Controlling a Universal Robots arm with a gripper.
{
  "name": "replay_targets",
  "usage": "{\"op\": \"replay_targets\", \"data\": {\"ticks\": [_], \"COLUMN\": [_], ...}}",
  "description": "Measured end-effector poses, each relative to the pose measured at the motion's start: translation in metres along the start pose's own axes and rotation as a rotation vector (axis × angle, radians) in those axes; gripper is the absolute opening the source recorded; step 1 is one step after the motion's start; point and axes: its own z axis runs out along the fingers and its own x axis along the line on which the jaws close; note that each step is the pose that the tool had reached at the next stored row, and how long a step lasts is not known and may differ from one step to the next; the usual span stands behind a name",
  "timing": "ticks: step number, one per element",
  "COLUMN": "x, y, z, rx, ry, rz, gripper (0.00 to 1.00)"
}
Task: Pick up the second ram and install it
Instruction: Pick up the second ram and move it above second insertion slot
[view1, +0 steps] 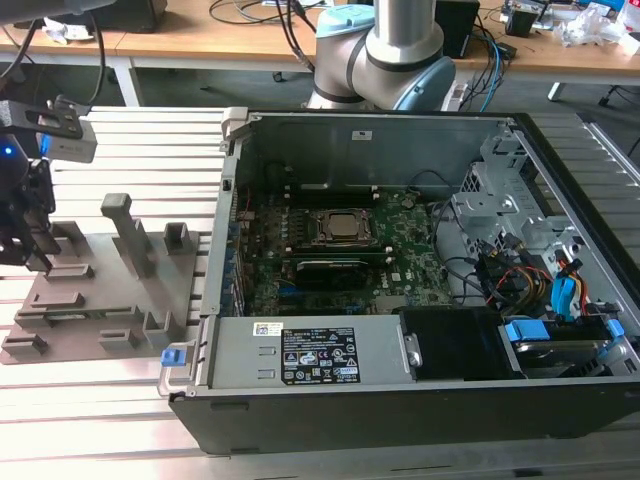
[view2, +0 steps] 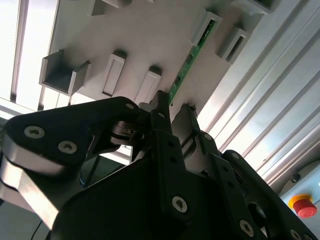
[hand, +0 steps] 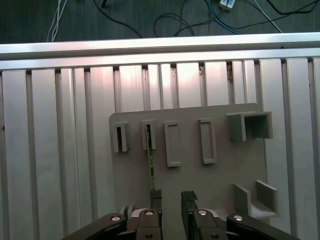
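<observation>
Slatted metal bench all round; what's at the exterior view's left?

A grey holder tray lies flat there. My gripper hangs over it with its fingers apart, gripping nothing.

Where's the second ram?

The second ram stands on edge in one of the tray's slots, just ahead of my fingertips. In both wrist views its near end lines up with one finger rather than with the gap. Whether they touch I cannot tell.

How much room around it?

Other slot blocks sit on either side of it. A tall post and low blocks rise further along the tray, and a bench rail runs past the tray's far edge. To the exterior view's right, the open computer case stands just beside the tray, its motherboard exposed.
</observation>
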Motion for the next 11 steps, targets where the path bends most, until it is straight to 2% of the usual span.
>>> {"op": "replay_targets", "data": {"ticks": [11], "x": [0.0002], "y": [-0.0002], "z": [0.0090], "rx": [0.0000], "ry": [0.0000], "rz": [0.000], "gripper": [0.30]}}
